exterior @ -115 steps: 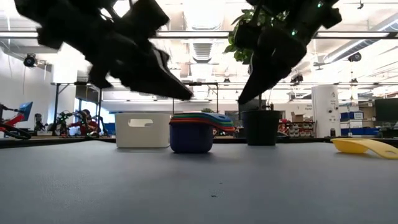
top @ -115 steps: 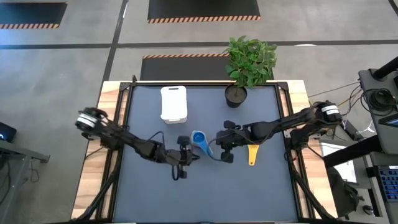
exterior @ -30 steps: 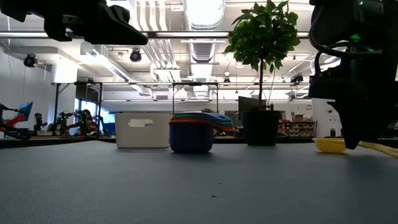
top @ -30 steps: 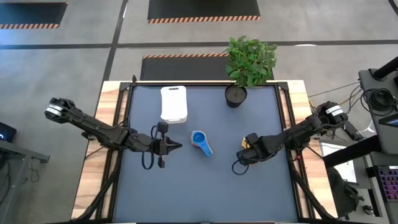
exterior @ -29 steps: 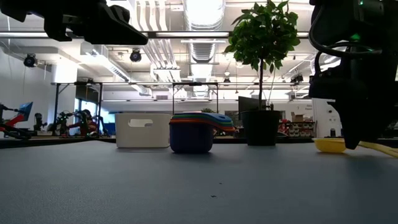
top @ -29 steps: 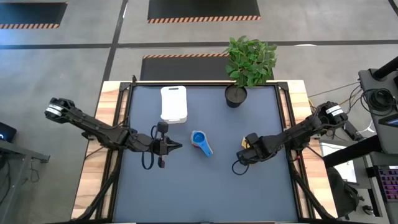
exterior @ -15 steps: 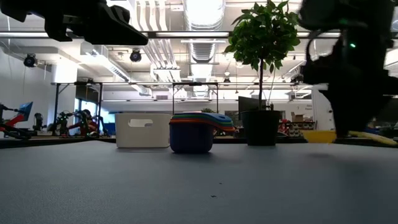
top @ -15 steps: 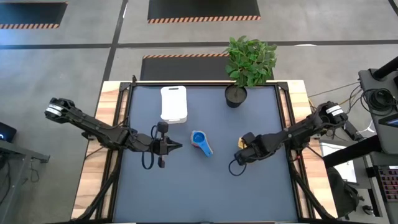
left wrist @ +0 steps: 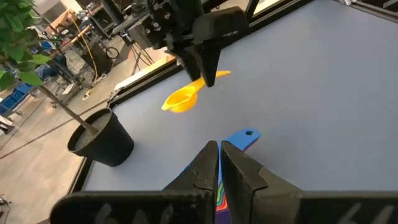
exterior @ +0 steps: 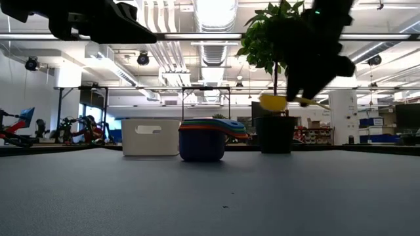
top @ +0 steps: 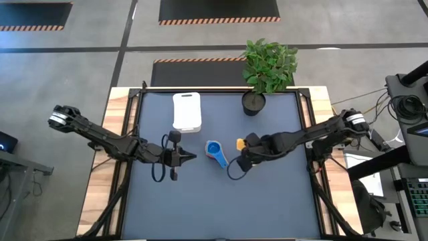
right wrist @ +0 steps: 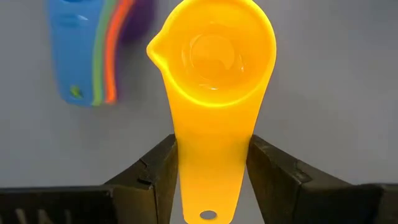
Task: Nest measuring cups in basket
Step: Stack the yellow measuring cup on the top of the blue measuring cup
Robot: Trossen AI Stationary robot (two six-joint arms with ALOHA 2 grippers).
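Note:
A stack of nested measuring cups point(top: 215, 152), blue on top, stands on the mat mid-table; its bowls show in the low view point(exterior: 202, 141). The white basket point(top: 186, 111) stands farther back, to the stack's left. My right gripper point(top: 242, 154) hangs just right of the stack, holding a yellow measuring cup point(top: 240, 144) that is in the air point(exterior: 274, 101). My left gripper point(top: 188, 157) hovers shut left of the stack, pointing at it; its closed fingers point(left wrist: 219, 163) hold nothing. My right gripper pinches the yellow cup's flat handle point(right wrist: 209, 163) by its two long edges, one finger point(right wrist: 157, 169) on each side. The fingers slant down from the table's right side. The bowl point(right wrist: 214, 53) sticks out ahead of them, mouth up. The cup hangs clear of the mat, about level.
A black pot with a green plant point(top: 254, 102) stands at the far edge, right of the basket and behind my right gripper. Bare grey mat point(top: 221, 207) lies toward the near edge. Wooden table borders point(top: 100, 201) run along both sides.
My right gripper has risen from the mat at the right and travelled toward the table's left, toward the stack, rolling as it went. The yellow cup, on the mat a second ago, has come up with it and now hangs clear.

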